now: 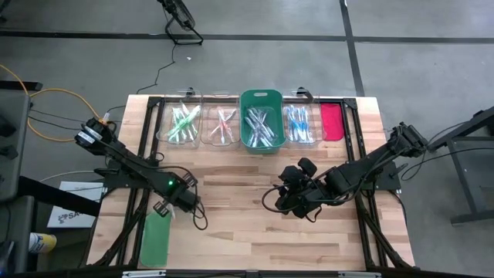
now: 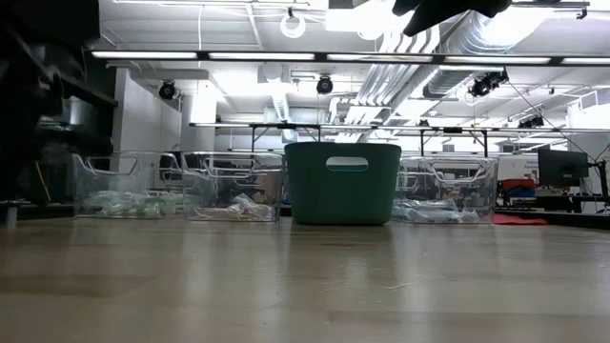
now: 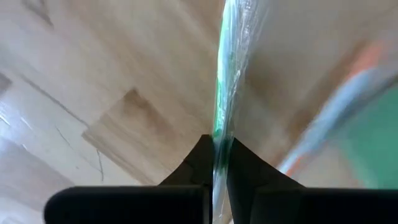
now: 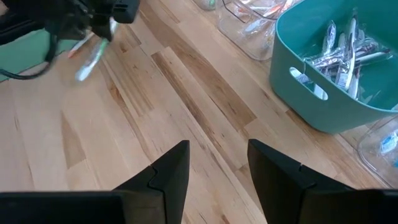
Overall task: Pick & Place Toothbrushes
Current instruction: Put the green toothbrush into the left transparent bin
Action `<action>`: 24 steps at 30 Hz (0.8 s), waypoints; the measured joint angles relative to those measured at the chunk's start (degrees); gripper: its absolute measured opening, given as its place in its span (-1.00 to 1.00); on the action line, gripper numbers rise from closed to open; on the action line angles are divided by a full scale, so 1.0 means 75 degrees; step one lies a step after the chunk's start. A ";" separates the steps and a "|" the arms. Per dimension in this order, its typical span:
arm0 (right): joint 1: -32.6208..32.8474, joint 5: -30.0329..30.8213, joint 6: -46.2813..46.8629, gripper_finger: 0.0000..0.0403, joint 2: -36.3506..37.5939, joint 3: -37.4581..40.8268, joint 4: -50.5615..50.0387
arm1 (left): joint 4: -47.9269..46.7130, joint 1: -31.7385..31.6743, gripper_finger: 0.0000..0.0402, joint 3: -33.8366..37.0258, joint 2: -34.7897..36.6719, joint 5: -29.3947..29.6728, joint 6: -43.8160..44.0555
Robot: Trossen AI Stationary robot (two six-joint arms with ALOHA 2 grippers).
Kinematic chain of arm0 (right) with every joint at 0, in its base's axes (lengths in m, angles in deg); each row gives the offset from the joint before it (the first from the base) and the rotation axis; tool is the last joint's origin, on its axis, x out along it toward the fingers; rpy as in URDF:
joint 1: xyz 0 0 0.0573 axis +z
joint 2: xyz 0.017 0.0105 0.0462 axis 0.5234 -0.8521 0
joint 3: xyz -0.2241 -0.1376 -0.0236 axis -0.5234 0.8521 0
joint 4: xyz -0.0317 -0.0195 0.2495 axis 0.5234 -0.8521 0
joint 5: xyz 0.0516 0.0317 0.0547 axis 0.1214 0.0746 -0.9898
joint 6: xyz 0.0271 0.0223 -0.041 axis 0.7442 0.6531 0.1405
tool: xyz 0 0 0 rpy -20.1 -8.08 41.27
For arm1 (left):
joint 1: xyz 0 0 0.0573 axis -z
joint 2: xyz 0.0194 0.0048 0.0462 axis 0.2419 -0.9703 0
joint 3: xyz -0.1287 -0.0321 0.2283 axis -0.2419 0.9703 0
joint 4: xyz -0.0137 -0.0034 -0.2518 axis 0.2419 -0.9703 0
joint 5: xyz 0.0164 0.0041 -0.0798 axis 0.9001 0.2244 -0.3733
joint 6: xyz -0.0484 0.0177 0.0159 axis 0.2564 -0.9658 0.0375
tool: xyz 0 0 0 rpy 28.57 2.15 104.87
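Observation:
My left gripper [image 1: 164, 207] stands at the table's near left, just by a flat green lid [image 1: 154, 239], and is shut on a green toothbrush in clear wrap [image 3: 227, 74]. The same toothbrush [image 4: 87, 65] shows blurred under that gripper in the right wrist view. A second toothbrush with an orange-red accent [image 3: 336, 118] lies beside it near the lid [image 3: 373, 143]. My right gripper [image 4: 217, 165] hovers open above the middle of the table [image 1: 287, 199], holding nothing. More toothbrushes fill the bins along the far edge. My left gripper pinches the wrapped green toothbrush near one end [image 3: 217, 134] between its two fingers, which point down from above and lie across it. The rest of the toothbrush reaches out level beyond the fingertips. Whether it is clear of the table I cannot tell.
Along the far edge stand a clear bin with green toothbrushes [image 1: 184, 123], a clear bin with pink ones [image 1: 222, 125], a green bin [image 1: 261, 120] of wrapped ones, a clear bin with blue ones [image 1: 301, 123] and a flat red lid [image 1: 332, 121]. Bare wood lies between the arms.

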 joint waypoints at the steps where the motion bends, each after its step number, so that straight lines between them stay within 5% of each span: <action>1: 0.0000 0.0000 0.0000 -0.23 0.0000 0.0000 0.0000 | -0.0030 0.0011 -0.95 -0.0093 0.0064 -0.0014 0.0152; 11: 0.0000 -0.0009 0.0000 -0.23 0.0000 0.0000 0.0000 | -0.0247 -0.0564 -0.95 -0.0390 0.1904 0.1494 0.1059; 24: 0.0000 0.0000 0.0000 -0.23 0.0000 -0.0003 0.0006 | -0.0180 -0.2622 -0.95 -0.0391 0.4571 0.3986 0.2216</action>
